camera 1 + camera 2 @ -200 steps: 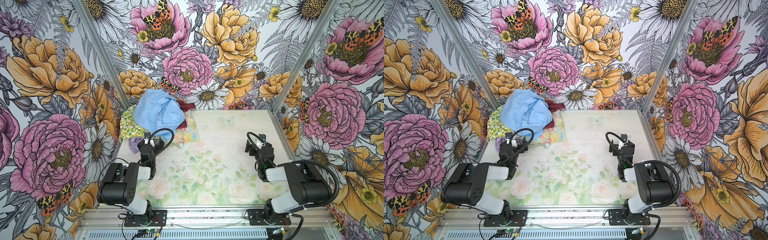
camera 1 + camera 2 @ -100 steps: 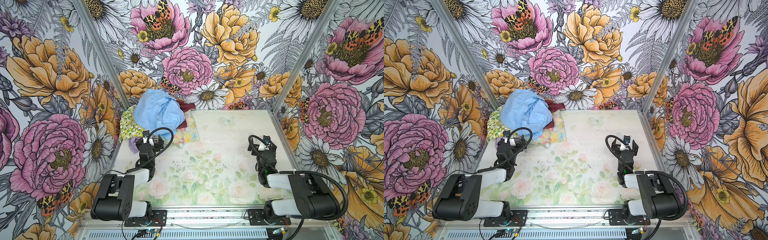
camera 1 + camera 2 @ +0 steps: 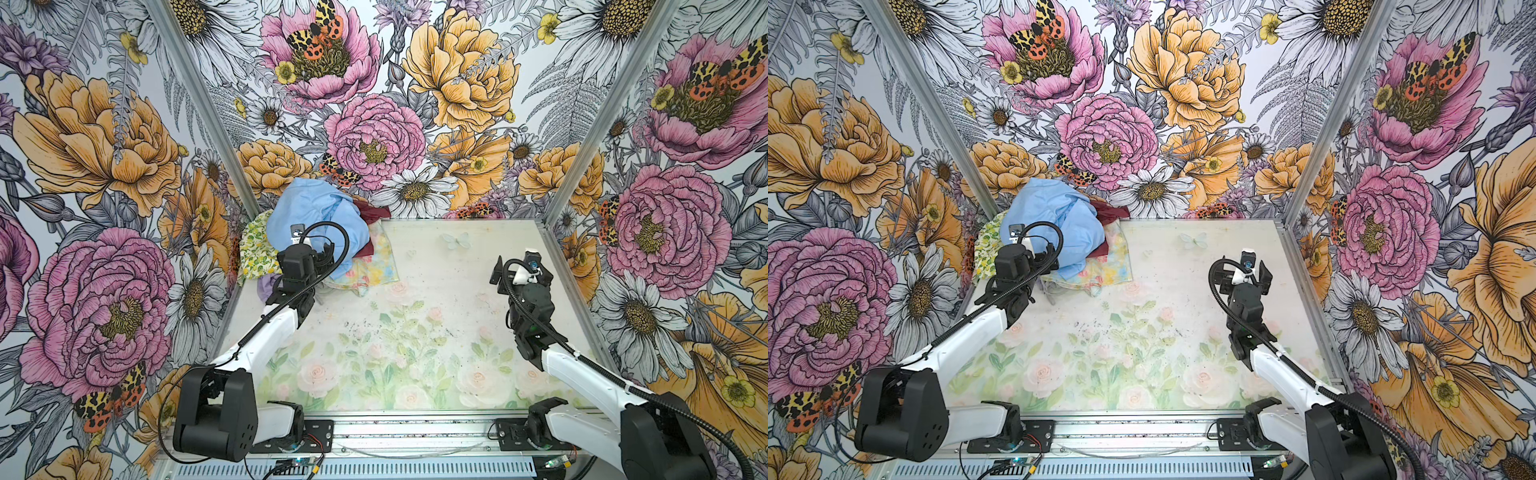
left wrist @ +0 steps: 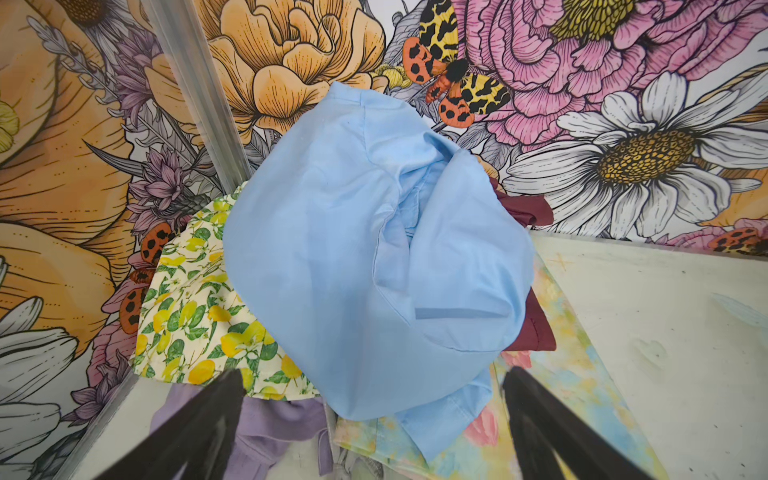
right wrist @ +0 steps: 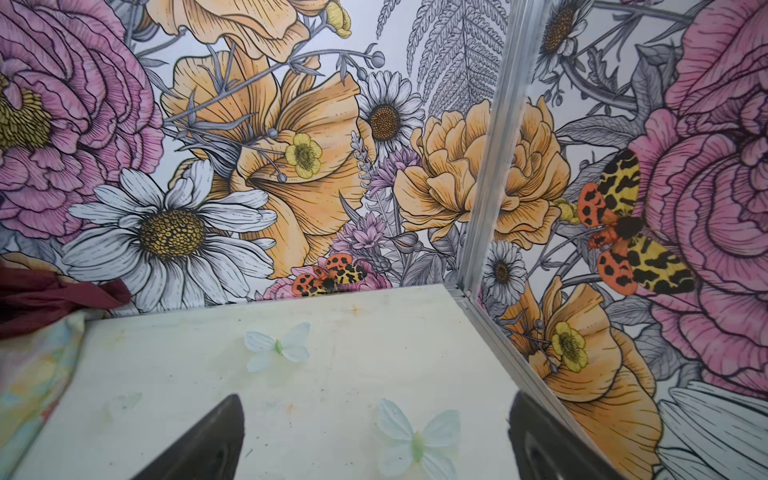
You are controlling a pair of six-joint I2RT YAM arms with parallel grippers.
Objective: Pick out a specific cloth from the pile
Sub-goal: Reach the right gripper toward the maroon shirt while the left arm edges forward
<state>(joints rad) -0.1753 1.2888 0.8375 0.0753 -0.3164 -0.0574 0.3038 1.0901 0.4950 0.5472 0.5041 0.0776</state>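
The pile (image 3: 316, 241) lies in the table's far left corner. A light blue garment (image 4: 357, 249) covers its top. The cloth (image 4: 534, 328), dark maroon, shows only as folds along the pile's right side and at the back wall in both top views (image 3: 374, 212) (image 3: 1111, 211), and at the edge of the right wrist view (image 5: 45, 297). My left gripper (image 3: 326, 257) (image 4: 372, 376) is open just before the pile's near edge and holds nothing. My right gripper (image 3: 521, 272) (image 5: 376, 399) is open over bare table at the right, far from the pile.
A lemon-print cloth (image 4: 195, 316), a lavender cloth (image 4: 278, 419) and a pastel floral cloth (image 4: 561, 374) lie under the blue garment. Metal corner posts (image 3: 208, 112) (image 5: 486, 187) and flowered walls close in the table (image 3: 436, 291).
Both arms have stretched out from the near edge toward the back. The left gripper has come up to the pile's near edge. Both grippers have stayed open.
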